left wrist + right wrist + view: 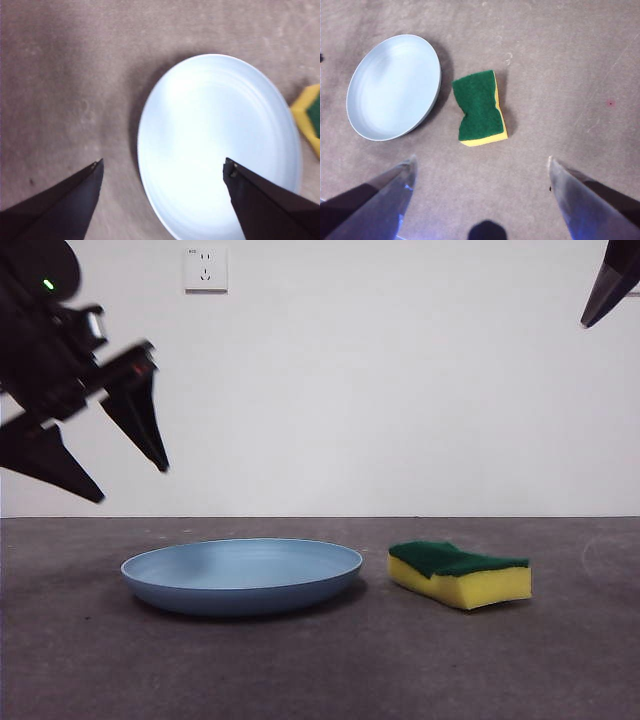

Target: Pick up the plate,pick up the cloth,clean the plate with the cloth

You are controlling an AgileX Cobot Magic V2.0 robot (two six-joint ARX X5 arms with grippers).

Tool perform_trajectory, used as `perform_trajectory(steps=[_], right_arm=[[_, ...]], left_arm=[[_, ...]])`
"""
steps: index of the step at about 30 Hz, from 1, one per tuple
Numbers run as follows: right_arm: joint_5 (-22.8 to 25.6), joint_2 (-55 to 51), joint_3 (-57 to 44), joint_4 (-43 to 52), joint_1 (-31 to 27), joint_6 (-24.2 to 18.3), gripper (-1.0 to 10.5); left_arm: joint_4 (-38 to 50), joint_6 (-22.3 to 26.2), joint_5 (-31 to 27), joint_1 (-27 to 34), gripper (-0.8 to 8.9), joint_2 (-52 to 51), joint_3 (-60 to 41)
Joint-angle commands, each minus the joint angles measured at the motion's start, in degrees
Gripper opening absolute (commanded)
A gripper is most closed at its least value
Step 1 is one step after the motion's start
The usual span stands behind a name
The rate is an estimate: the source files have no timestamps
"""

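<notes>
Two wide-spread grippers hover empty — left gripper (162, 170) straddling the plate (220, 145) rim for pickup, right gripper (480, 165) high above the cloth (479, 107).

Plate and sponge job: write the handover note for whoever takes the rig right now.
Left gripper: open, empty, in the air above the plate's edge.
Right gripper: open, empty, high over the table, waiting.
The plate lies flat on the table; the sponge lies beside it, green side up, a gap between them.
Done: nothing picked up yet.
Left: pick up the plate, pick up the sponge, wipe the plate.
</notes>
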Motion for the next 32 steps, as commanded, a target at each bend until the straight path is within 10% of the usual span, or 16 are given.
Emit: perform_trajectory(steps=[1, 25, 32], right_arm=[[-0.1, 0.1, 0.2, 0.3, 0.1, 0.4, 4.4], [-0.1, 0.1, 0.2, 0.3, 0.1, 0.8, 4.4], [-0.1, 0.1, 0.2, 0.3, 0.1, 0.8, 4.4]], left_arm=[[1.5, 0.2, -1.8, -1.0, 3.99, 3.6, 0.2], [6.0, 0.2, -3.7, -4.8, 3.05, 12.5, 0.2], [4.7, 1.8, -3.7, -5.0, -0.08, 12.6, 0.2]])
